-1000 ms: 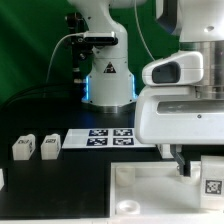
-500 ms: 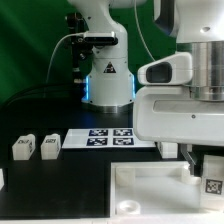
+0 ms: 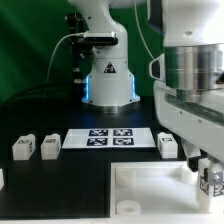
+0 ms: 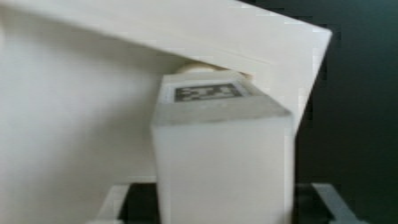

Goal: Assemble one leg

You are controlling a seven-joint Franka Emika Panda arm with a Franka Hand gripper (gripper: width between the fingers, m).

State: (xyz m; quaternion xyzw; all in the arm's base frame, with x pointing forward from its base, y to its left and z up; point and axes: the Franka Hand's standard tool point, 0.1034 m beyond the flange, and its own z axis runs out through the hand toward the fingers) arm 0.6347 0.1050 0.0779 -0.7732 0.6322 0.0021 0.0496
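Gripper (image 3: 207, 172) low at exterior view's right edge, fingers pinching leg (image 3: 213, 181) w/ tag facing camera. Held leg sits over near right corner of white panel (image 3: 150, 190). Wrist view: leg (image 4: 221, 140) fills frame, tag end against panel corner (image 4: 125, 70); contact vs gap unclear. Three more legs on black table: two at exterior view's left (image 3: 23, 147) (image 3: 49, 145), one (image 3: 168, 144) just beside marker board (image 3: 110, 137).

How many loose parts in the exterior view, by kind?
Legs: 4 — two at the exterior view's left, one by the marker board, one at the fingers
Square panel: 1
Marker board: 1
Total: 6
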